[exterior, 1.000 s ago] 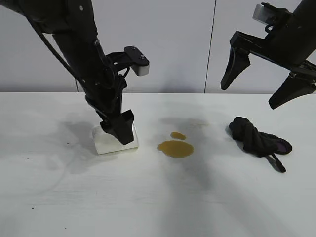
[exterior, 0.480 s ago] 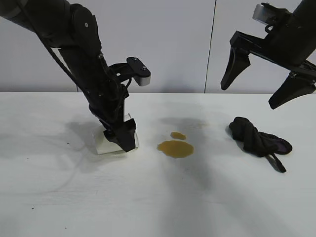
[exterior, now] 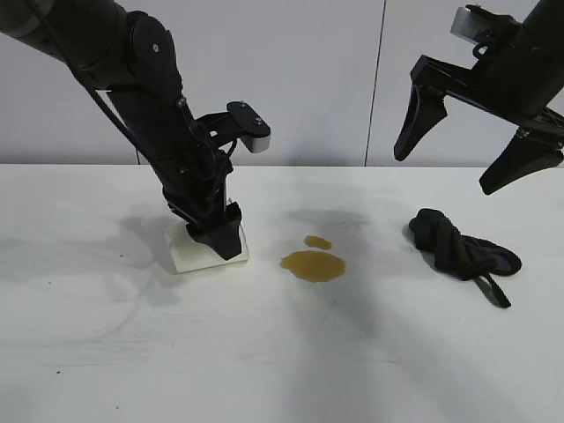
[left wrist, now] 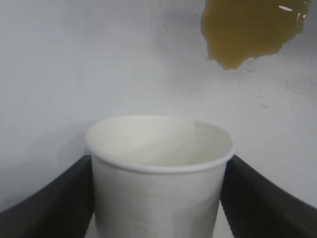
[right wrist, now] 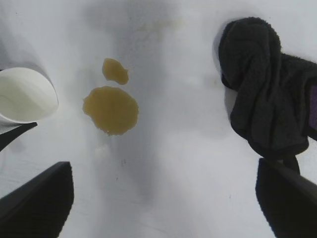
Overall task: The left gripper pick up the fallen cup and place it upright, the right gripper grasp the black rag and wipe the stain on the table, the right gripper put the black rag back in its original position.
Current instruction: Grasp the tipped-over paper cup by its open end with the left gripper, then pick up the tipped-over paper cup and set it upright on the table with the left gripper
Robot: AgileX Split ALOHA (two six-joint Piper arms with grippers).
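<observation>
From the exterior view I had the left gripper (exterior: 218,240) down at the table (exterior: 106,352), its dark fingers covering most of the cup (exterior: 189,254), which showed only as a white block lying on the tabletop left of the stain (exterior: 313,265). That view hid how the fingers met the cup. My left wrist view settled more: the cup (left wrist: 158,173) filled the lower frame, mouth toward the lens, with a black finger (left wrist: 54,198) against one side of its wall and another against the other side, so the left claw was set around the cup with both fingers touching it. Whether it was truly squeezing I could not tell. The edge of the brown stain (left wrist: 247,29) sat beyond the cup's rim in that view.

The right gripper (exterior: 471,141) hung high over the right side of the table, fingers spread wide and holding nothing. Its own camera gave me the layout from above that the side view flattened: the cup's open mouth (right wrist: 22,94), the stain as one large puddle (right wrist: 111,109) with a smaller drop beside it, and the black rag (right wrist: 267,99) crumpled well apart from the stain, lying on the table below that open claw.
</observation>
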